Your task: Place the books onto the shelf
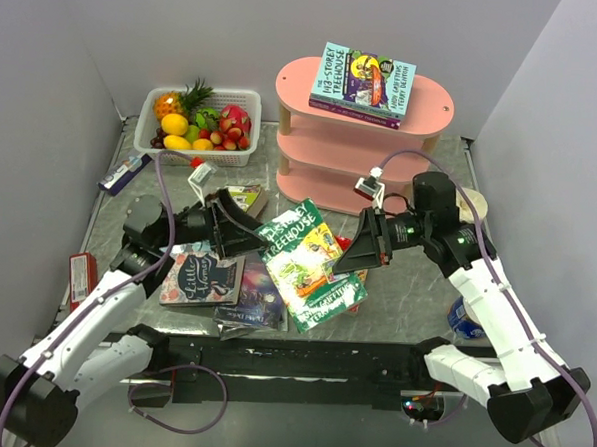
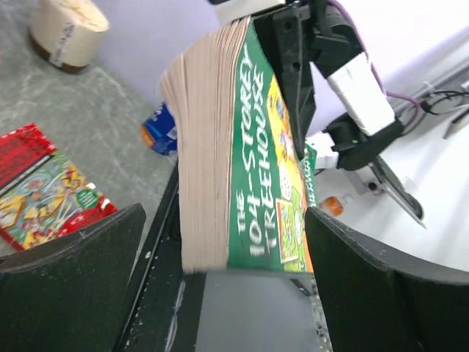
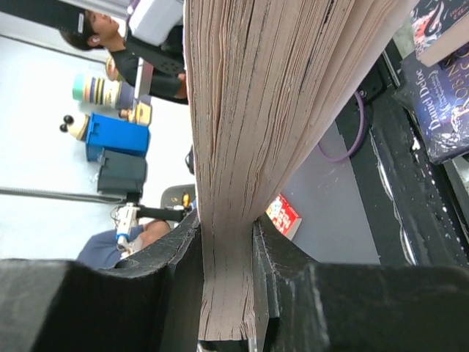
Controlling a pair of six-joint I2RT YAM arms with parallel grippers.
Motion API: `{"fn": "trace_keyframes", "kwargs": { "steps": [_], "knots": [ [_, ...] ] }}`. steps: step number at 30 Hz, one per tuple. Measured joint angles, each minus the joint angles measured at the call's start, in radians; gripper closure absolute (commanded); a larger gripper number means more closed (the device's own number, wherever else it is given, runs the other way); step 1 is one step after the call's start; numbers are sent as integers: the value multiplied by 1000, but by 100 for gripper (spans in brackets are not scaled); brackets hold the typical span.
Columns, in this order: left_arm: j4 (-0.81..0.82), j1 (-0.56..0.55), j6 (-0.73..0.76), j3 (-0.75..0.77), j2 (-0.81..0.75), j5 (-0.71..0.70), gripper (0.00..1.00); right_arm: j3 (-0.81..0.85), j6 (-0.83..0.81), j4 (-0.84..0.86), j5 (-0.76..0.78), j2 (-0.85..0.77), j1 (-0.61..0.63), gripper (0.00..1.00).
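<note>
- Right pincer (image 1: 355, 252) was clamped on the green Treehouse book (image 1: 306, 264), gripping it at the right-hand edge; in the right wrist view the two fingers (image 3: 176, 271) pressed the fanned page block (image 3: 227, 147) from both sides.
- The book hung tilted in front of the pink shelf (image 1: 425, 105), over the middle of the table (image 1: 416, 280); whether its lower corner touched the books under it could not be told.
- Left pincer (image 1: 250, 233) was spread fully apart and holding nothing; it sat at the book's left edge.
- In the left wrist view the book (image 2: 256, 169) stood between the left fingers (image 2: 73, 279), front cover and page edges facing the camera, a gap visible on the left side only; the right pincer (image 2: 293, 73) held it from the far side.
- A stack of books (image 1: 361, 82) lay flat on the shelf's top tier, a teal Treehouse cover uppermost; the two lower tiers showed no books from above.
- On the table lay a black book (image 1: 200, 278) and, just beside it, a dark galaxy book (image 1: 254, 301), partly under the green one; another book (image 1: 248, 196) lay behind the left pincer; a red book (image 2: 37, 183) showed in the left wrist view.
- Fruit basket (image 1: 153, 141) stood at the far left, close to the shelf; a red box (image 1: 80, 277) at the left edge; a blue-white carton (image 1: 126, 172) near the basket; a cream tape roll (image 1: 477, 205) right of the shelf.
</note>
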Motion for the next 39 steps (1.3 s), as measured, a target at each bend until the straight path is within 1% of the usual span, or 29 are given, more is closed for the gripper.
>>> {"fn": "trace_keyframes", "kwargs": {
  "steps": [2,3,4,6,7,9,10,11,12,13,14,15,16,18,19,22,24,29,33,39],
  "knots": [
    [59,0,-33,0,29,28,12,6,-12,-18,0,3,11,100],
    [87,0,-52,0,46,39,17,13,-20,-26,0,5,17,100],
    [120,0,-74,0,62,52,27,18,-27,-32,0,7,23,100],
    [185,0,-122,-1,94,73,37,32,-42,-44,0,11,32,100],
    [218,0,-141,-1,108,82,49,39,-49,-52,0,14,36,100],
    [267,0,-176,-1,128,105,64,56,-63,-69,2,24,43,100],
    [290,0,-190,-1,134,112,84,67,-74,-80,9,32,46,100],
    [307,0,-201,0,137,122,96,75,-81,-92,10,39,49,100],
    [319,0,-213,0,137,129,99,84,-94,-108,14,45,52,100],
    [332,0,-219,0,137,140,99,95,-106,-126,15,53,55,93],
    [340,0,-222,1,136,146,99,104,-117,-144,18,57,58,84],
    [342,0,-222,3,134,148,99,118,-128,-167,30,60,58,72],
    [337,0,-221,8,134,145,99,141,-140,-196,46,64,61,55],
    [317,0,-214,23,126,133,99,193,-157,-246,89,71,66,42],
    [294,-1,-201,34,116,118,99,224,-159,-263,133,72,67,34],
    [238,-7,-168,76,79,51,99,324,-152,-268,298,61,69,29],
    [203,-12,-159,109,60,6,99,359,-135,-241,388,35,69,27],
    [142,-16,-159,217,69,-155,99,372,-61,-144,652,-100,68,25],
    [103,-24,-163,354,139,-261,99,370,-19,-43,827,-171,66,25],
    [97,-16,-148,652,366,-455,99,362,5,52,1035,-206,66,27]
  ]
}}
